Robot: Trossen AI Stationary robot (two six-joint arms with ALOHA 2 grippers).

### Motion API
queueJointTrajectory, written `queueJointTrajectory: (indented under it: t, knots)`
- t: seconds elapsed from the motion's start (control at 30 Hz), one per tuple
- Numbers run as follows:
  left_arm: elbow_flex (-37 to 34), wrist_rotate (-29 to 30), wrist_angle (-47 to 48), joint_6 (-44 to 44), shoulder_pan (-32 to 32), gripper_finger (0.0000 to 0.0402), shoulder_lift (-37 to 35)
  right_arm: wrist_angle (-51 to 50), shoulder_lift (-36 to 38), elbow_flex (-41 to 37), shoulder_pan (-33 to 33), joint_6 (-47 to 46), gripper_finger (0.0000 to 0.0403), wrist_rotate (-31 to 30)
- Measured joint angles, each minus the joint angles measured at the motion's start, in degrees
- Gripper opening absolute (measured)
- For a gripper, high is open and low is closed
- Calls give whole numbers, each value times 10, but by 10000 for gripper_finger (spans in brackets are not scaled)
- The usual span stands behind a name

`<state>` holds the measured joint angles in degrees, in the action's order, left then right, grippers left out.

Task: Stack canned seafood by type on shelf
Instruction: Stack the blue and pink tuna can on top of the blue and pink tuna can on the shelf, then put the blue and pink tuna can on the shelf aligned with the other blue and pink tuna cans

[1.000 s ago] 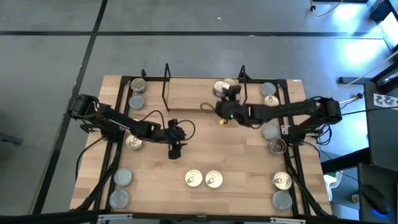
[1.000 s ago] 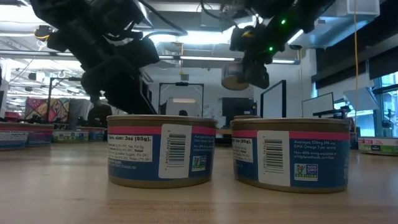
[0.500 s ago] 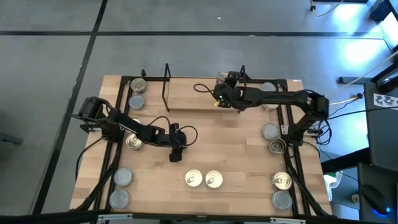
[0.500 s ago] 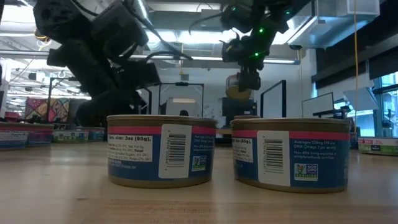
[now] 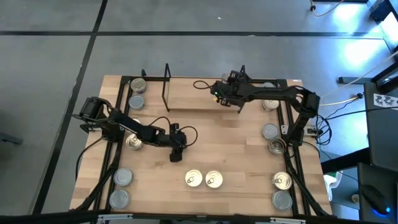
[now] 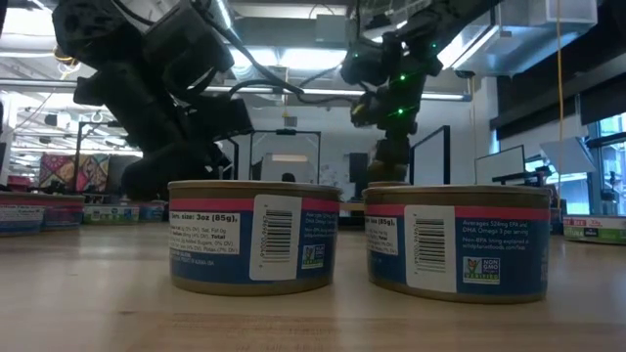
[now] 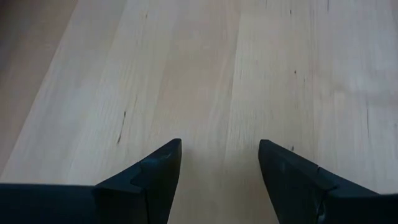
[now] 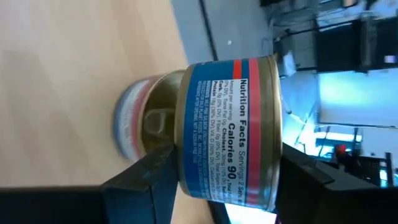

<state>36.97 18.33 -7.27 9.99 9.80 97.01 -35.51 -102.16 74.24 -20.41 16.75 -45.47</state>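
A: What has changed over the last second?

B: The right hand (image 5: pixel 222 94) has lowered its can (image 8: pixel 227 127) at the far side, over the shelf (image 5: pixel 193 96). A second ago it was higher in the low view; now it is lower.

A: Is the can still gripped?

B: Yes. In the right wrist view the two dark fingers (image 8: pixel 146 177) are clamped on the blue-labelled tin, and a second can (image 8: pixel 134 124) with a gold pull-tab top sits right beyond it on the wooden board. Whether the two touch I cannot tell.

A: So what does that mean for the job?

B: My reading is that this is the placing step: a gold-top can being brought to join another of its kind, side by side or as a stack. It is not let go yet.

A: And the left hand?

B: The left hand (image 5: pixel 173 151) has come down a little. It hovers over bare counter left of centre, fingers (image 7: pixel 155 177) apart with nothing between them.

A: How much remains?

B: Plenty, I'd say. Two gold-top cans (image 5: pixel 204 180) sit at the near middle, and more tins line both side edges, such as the grey-top one (image 5: pixel 122 177) at the near left.
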Motion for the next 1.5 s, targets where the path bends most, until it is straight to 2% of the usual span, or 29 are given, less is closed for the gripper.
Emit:
queueJointTrajectory:
  t: [0.1,0.4,0.73,0.8,0.97,1.07,1.3,1.5]
  knots:
    - [0,0,0,-4,0,214,0,4,-7,0,-7,0,199,17]
    - [0,0,-3,-10,0,214,0,15,-25,1,-9,19,199,-20]
    - [0,0,-6,-13,0,214,1,24,-27,0,-32,32,199,-14]
    - [0,0,-6,-13,0,214,1,20,-27,0,-33,33,220,-12]
    - [-1,0,-6,-13,0,214,1,17,-28,-1,-33,33,315,15]
    - [-1,0,-6,-12,0,214,1,18,-27,-1,-33,33,342,15]
    - [-1,0,-7,-12,0,214,1,8,-13,-1,-22,34,340,22]
    - [-1,0,-9,-16,0,214,1,-8,57,-1,53,29,320,47]
